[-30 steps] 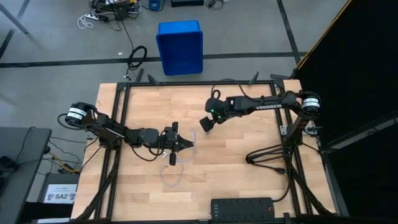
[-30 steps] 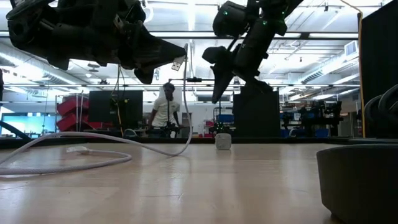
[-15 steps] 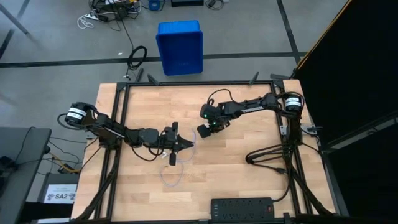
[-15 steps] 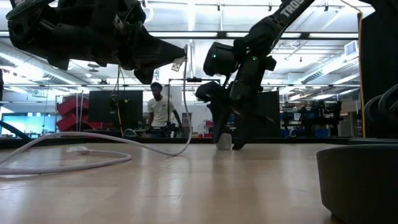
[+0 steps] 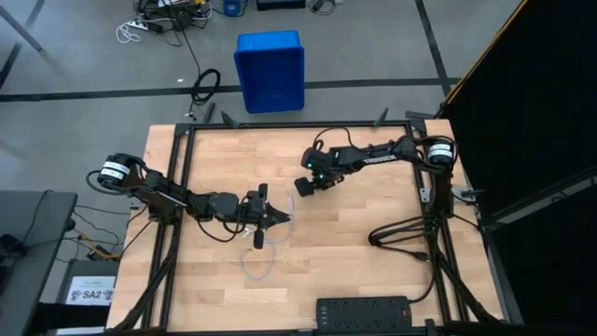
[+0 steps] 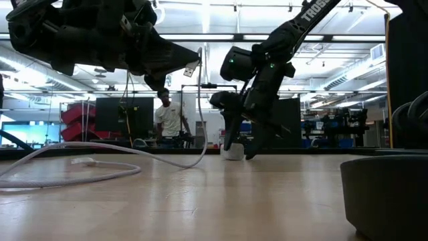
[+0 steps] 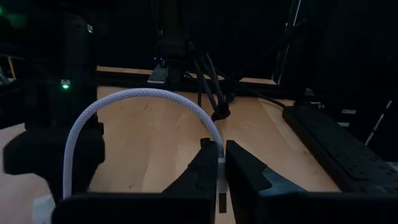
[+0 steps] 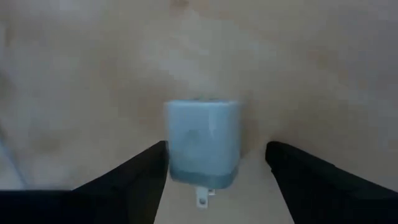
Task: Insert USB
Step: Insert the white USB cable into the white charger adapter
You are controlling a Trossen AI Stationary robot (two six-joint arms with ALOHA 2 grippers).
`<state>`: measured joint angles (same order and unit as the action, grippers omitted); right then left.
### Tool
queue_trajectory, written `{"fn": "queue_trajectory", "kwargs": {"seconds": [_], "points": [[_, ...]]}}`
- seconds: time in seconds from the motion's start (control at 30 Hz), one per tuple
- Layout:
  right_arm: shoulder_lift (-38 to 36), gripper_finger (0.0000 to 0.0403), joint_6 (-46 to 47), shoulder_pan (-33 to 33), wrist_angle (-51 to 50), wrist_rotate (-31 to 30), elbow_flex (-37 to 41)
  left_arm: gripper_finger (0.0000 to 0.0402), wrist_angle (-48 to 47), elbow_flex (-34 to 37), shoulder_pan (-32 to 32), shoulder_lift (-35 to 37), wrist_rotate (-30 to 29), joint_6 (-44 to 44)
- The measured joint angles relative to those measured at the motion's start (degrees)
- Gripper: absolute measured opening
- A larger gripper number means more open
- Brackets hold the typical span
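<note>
The USB is a thin whitish cable; its loose loop [image 5: 256,267] lies on the wood and one strand [image 6: 200,127] hangs from my left gripper [image 5: 283,217], which is raised over the table's middle and shut on the cable's plug end. The small white cube adapter [image 8: 202,146] stands on the table [image 6: 233,152]. My right gripper [image 6: 238,148] is down at the table, open, with one finger on each side of the cube. My left gripper pinches the USB's plug end [image 7: 220,177] between its two fingers, level, pointing toward the table's right. The metal tip [image 6: 192,69] sticks out past the fingertips, lifted clear. The cable arches back [image 7: 140,98] and hangs slack down to the table. My right gripper comes at the cube from above, slanting. One finger [image 8: 146,177] lies against the cube's side [image 8: 169,149]; the other finger [image 8: 298,174] stands apart from it. The cube rests on the table.
A black power strip [image 5: 364,310] lies along the near edge, and its thick black cord [image 5: 401,233] loops at the right. A blue bin [image 5: 270,70] stands on the floor beyond the far edge. A person [image 6: 164,120] stands in the room behind.
My right gripper has come down from above and a little toward the table's left, onto the white cube, and its fingers now straddle it. The cube has slid slightly toward the table's left. The left arm has kept still with the plug.
</note>
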<state>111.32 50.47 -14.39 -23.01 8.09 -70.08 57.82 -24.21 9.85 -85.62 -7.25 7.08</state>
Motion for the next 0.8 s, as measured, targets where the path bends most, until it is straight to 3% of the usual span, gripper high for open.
{"fn": "queue_trajectory", "kwargs": {"seconds": [0.23, 0.8], "points": [[0.23, 0.0241, -1.76, -1.72, 0.27, -0.60, -0.01, 0.0000, 0.06, 0.00, 0.00, 0.00, 0.00, 0.19], [0.22, 0.0210, -18.73, -3.40, -2.60, -2.47, -0.11, 0.0000, -0.52, 0.00, 0.00, 0.00, 0.00, 0.14]]}}
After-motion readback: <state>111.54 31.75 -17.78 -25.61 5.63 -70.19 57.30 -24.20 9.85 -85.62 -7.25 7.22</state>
